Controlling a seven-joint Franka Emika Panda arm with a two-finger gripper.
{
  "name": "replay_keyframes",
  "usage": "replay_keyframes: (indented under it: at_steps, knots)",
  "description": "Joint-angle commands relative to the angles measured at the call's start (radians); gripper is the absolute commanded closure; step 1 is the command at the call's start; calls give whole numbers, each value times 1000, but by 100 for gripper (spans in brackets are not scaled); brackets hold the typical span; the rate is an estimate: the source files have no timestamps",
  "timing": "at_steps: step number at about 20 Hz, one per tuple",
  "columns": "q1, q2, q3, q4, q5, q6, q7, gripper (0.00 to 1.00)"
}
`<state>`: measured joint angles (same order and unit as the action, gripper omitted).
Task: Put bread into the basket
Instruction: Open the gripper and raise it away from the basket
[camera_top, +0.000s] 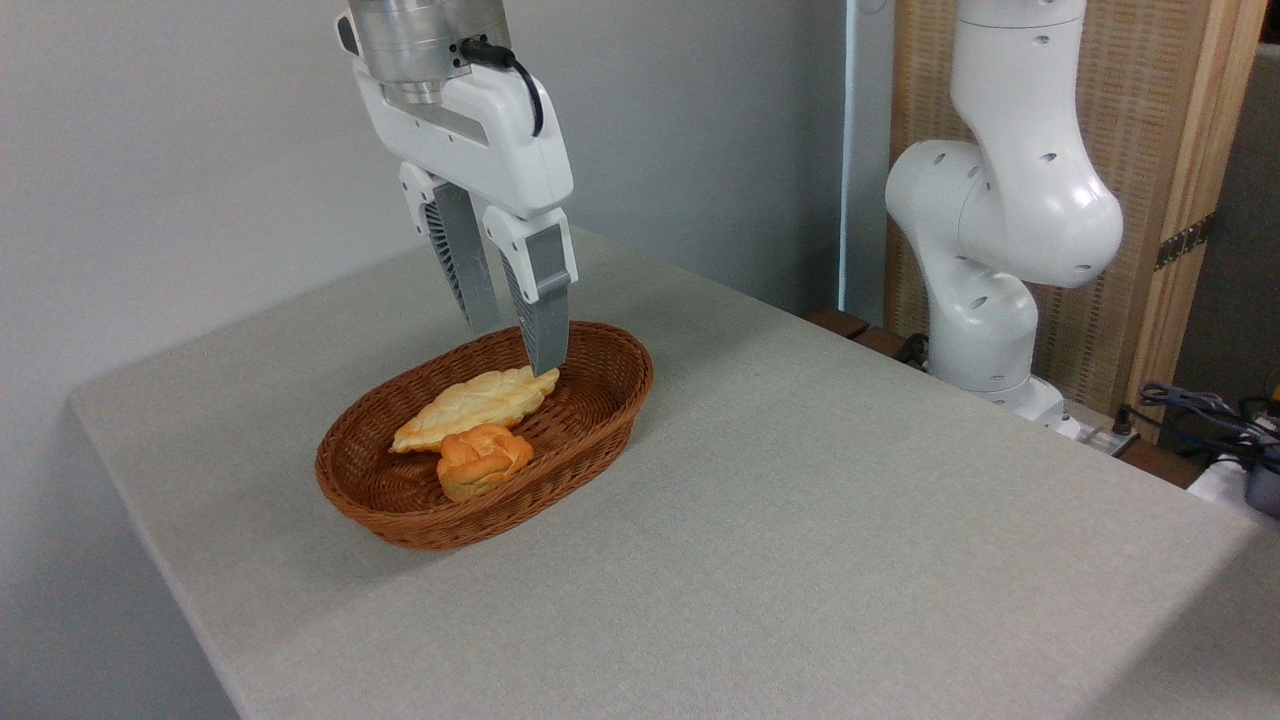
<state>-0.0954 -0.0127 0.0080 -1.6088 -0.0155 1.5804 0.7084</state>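
The claw (515, 345) hangs above the far end of the basket (600, 400), its two grey fingers (545, 300) parted with a gap between them and nothing held. The nearer fingertip is well above the basket's rim, appearing over the tip of a pale, leaf-shaped flat loaf (475, 405) that lies lengthwise inside. Touching that loaf on its near side sits the bread (484, 459), a small orange-brown knotted roll with a glossy top, resting on the basket's woven floor toward the front wall. The oval wicker basket stands on the grey cloth-covered surface (800, 520), toward its left half. At the right, beyond the surface's far edge, stands the arm's white base (990, 230) before a wood-framed woven panel (1150, 120).
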Motion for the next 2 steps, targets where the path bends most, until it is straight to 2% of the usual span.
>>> replay_keyframes:
  at_steps: [1, 2]
  knots:
    - [-9, 7, 9, 23, 2, -28, -21, 0]
    - [-9, 7, 9, 24, 2, -28, -24, 0]
